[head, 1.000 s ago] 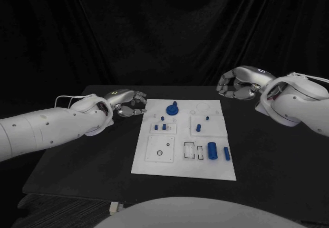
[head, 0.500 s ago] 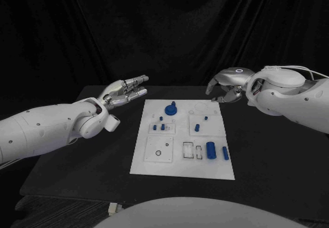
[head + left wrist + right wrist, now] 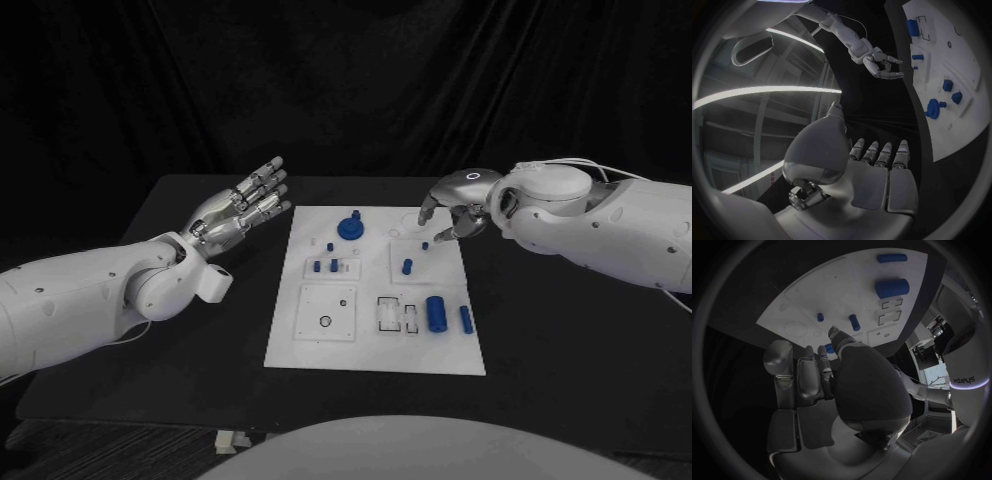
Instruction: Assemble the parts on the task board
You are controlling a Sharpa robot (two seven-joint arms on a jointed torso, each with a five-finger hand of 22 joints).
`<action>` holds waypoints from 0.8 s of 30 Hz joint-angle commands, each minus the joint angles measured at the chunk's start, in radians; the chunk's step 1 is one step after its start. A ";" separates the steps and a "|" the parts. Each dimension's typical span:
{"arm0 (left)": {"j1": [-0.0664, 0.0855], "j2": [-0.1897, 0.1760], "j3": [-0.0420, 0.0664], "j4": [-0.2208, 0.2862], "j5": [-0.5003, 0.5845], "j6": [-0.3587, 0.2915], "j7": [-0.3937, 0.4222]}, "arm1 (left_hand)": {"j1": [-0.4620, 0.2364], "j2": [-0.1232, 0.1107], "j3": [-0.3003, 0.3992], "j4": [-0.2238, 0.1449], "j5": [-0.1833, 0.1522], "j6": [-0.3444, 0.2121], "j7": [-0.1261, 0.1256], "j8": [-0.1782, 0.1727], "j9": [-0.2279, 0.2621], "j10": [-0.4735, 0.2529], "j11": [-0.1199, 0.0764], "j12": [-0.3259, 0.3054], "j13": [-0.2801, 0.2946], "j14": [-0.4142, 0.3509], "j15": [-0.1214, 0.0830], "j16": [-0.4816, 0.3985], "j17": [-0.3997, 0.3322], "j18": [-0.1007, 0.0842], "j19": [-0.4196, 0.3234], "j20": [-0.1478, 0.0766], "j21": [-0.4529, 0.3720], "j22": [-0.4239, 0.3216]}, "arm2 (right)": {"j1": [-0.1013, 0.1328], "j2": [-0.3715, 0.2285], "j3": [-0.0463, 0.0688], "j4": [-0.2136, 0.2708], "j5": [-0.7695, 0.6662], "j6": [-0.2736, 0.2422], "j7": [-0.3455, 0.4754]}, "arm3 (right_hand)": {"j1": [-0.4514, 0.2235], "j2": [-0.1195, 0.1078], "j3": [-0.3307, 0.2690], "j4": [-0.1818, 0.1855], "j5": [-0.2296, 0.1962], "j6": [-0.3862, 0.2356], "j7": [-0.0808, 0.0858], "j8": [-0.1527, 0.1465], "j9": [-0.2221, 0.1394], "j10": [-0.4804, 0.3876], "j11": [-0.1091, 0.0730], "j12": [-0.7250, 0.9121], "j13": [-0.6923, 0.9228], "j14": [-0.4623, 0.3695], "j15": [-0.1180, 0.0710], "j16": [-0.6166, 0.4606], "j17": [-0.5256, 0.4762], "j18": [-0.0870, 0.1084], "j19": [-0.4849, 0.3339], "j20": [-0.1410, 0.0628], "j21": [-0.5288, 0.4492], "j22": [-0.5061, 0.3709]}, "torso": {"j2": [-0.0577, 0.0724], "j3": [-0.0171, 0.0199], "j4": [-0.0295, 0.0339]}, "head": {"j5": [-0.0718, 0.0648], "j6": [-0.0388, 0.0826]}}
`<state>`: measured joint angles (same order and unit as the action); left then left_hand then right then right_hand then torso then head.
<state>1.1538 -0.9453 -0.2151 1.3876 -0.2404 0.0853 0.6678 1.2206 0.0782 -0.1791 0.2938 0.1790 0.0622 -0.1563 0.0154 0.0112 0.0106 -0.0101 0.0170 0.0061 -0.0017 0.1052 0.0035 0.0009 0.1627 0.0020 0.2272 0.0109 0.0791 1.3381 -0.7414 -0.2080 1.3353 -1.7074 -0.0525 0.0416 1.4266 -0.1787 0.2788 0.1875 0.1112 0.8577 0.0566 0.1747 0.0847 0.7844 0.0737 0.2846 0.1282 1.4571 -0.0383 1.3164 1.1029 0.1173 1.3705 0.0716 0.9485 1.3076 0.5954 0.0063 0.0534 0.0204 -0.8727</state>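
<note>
While its fingers have uncurled and now stretch apart, grasping nothing, the left hand has risen at centre left; the right hand, empty, has dropped over the task board's upper right corner, parts sitting mid-frame on the counter.
</note>
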 commanded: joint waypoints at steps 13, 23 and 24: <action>-0.009 -0.006 0.001 0.026 0.031 0.047 0.128 | -0.007 0.014 -0.007 -0.001 0.001 -0.038 0.007 -0.010 -0.006 -0.011 -0.007 -0.017 -0.006 0.002 0.008 -0.004 -0.001 0.016 0.000 0.004 -0.003 -0.017 | -0.048 0.032 0.001 -0.063 -0.024 -0.073 0.009 | 0.028 0.027 0.009 -0.023 0.047 0.039 0.036 -0.020 -0.012 0.085 0.004 0.010 -0.046 0.003 0.008 0.002 0.008 0.000 0.014 0.005 -0.002 0.077 | -0.001 -0.0168 0.0096 | -0.025 0.000; -0.010 -0.014 0.001 0.035 0.031 0.053 0.118 | 0.004 0.031 -0.012 -0.001 0.025 -0.035 0.025 -0.009 -0.005 -0.011 -0.001 -0.017 -0.006 0.002 0.010 -0.004 -0.001 0.016 0.001 0.005 -0.003 -0.019 | -0.073 0.054 0.001 -0.104 -0.024 -0.099 0.021 | 0.028 0.029 0.028 -0.033 0.062 0.080 0.052 -0.014 -0.005 0.127 0.000 0.012 -0.060 0.004 0.004 0.004 0.010 -0.001 0.018 0.001 0.000 0.083 | -0.002 -0.0173 0.0092 | -0.026 0.000; -0.010 -0.015 0.001 0.035 0.031 0.053 0.116 | 0.007 0.034 -0.014 -0.001 0.031 -0.033 0.033 -0.009 -0.005 -0.011 0.002 -0.017 -0.006 0.002 0.011 -0.004 -0.001 0.016 0.001 0.005 -0.003 -0.019 | -0.075 0.056 0.001 -0.107 -0.024 -0.102 0.023 | 0.029 0.029 0.030 -0.034 0.064 0.084 0.054 -0.013 -0.004 0.132 0.000 0.012 -0.060 0.004 0.004 0.004 0.011 -0.001 0.019 0.001 0.000 0.084 | -0.002 -0.0175 0.0093 | -0.026 0.000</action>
<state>1.1456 -0.9601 -0.2147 1.4187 -0.2209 0.1224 0.6753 1.2250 0.1025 -0.1863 0.2920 0.2056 0.0288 -0.1310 0.0088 0.0063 0.0010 -0.0152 0.0065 0.0010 0.0022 0.1090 0.0036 0.0015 0.1626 0.0021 0.2272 0.0110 0.0614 1.2657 -0.6873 -0.2079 1.2322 -1.7222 -0.1198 0.0551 1.4516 -0.1538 0.3057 0.1549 0.1707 0.9348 0.1090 0.1556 0.0795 0.9075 0.0740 0.2943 0.0689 1.4607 -0.0348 1.3164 1.1124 0.1173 1.3815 0.0749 0.9486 1.3074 0.5936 -0.0108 0.0625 -0.0040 -0.8727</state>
